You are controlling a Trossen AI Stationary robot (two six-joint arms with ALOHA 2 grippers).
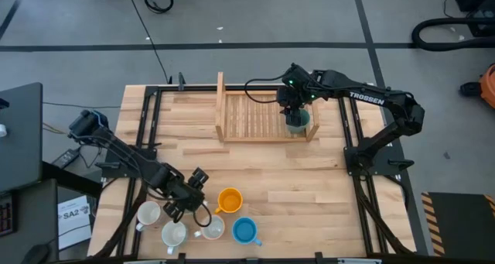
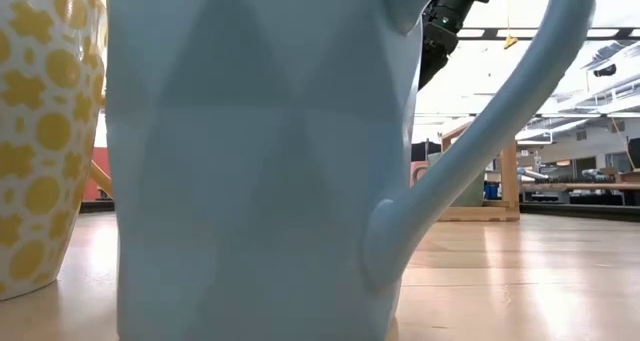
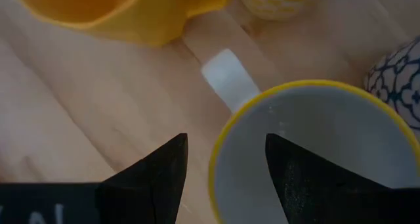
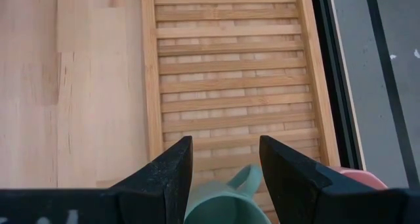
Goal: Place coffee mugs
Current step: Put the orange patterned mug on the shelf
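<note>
The teal-green mug (image 4: pixel 226 198) sits upright on the slats of the wooden rack (image 1: pixel 259 117) at its right-hand end, mouth up, so its long axis is vertical; its handle points along the slatted bed toward the rack's other end, as the right wrist view shows. Just beside it, at the rack's outer edge, a sliver of the pink mug (image 4: pixel 359 179) peeks out, so I judge two mugs are already placed, though I can't see the pink one well enough to say how it stands. The right gripper (image 4: pixel 225 159) hangs directly above the teal mug with its fingers spread, one on either side of the handle and apparently not touching it, so that mug looks let go rather than held. The rest wait at the near edge of the counter (image 1: pixel 309 186): an orange mug (image 1: pixel 229 200) and a blue mug (image 1: pixel 244 231), both mouth up with handles sticking out sideways, and a cluster of white mugs (image 1: pixel 173 233) to their left; I count three or so, but the arm hides part of the group. The left gripper (image 3: pixel 226 161) is down among them, fingers wide apart and straddling the rim of a white mug with a yellow lip (image 3: pixel 321 145), not yet pinching it. So roughly a quarter is done by my reckoning, with most mugs left to carry over.
</note>
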